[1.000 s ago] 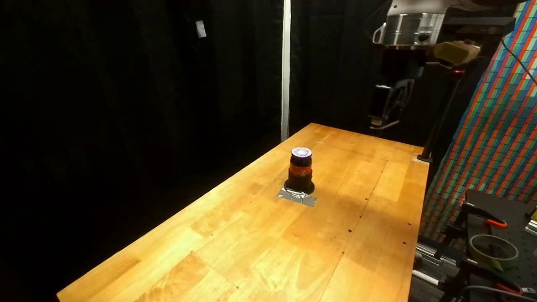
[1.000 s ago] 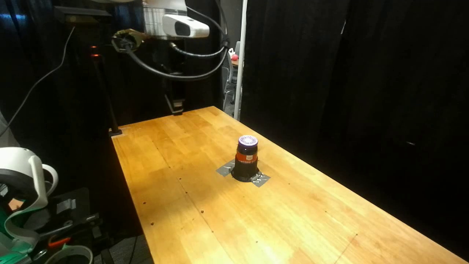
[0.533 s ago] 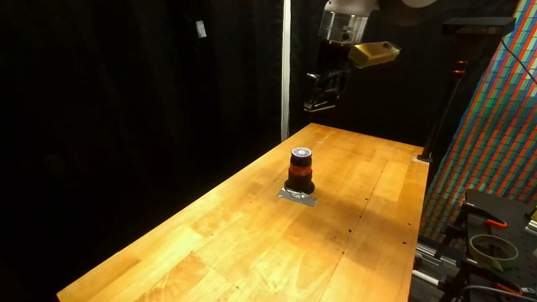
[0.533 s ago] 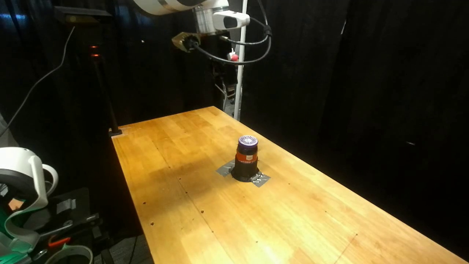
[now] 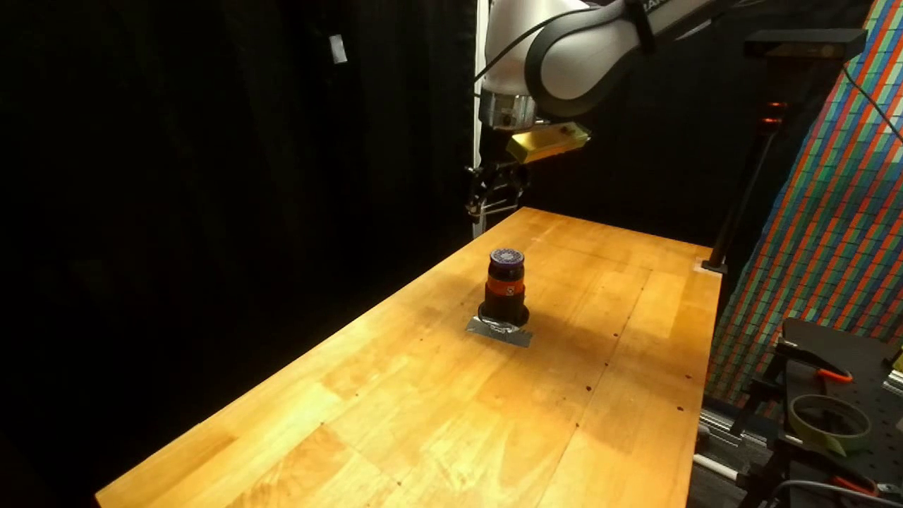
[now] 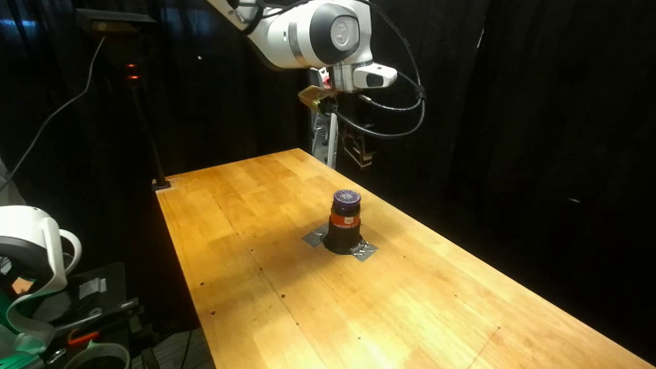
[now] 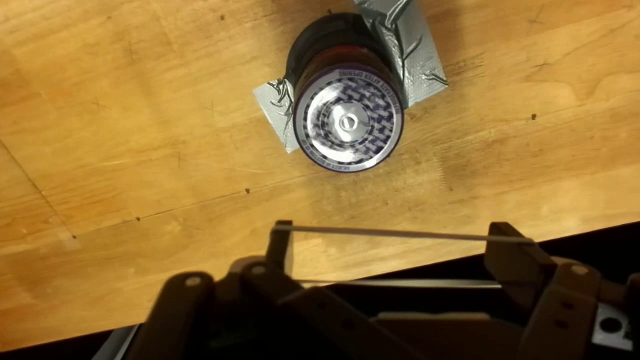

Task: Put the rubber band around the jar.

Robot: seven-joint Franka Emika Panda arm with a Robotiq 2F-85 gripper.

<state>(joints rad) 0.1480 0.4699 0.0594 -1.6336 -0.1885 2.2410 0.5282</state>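
While arm (image 6: 307, 41) slants down | end effector (image 7: 392, 229) spread, stretching rubber band (image 7: 430, 235)

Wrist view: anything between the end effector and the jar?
In the wrist view, only table shows between the jar and the end effector, which holds the band stretched open.

Jar (image 5: 506, 284) on table (image 5: 451, 402); rubber band (image 7: 360, 232) apart, on gripper (image 7: 393, 241).
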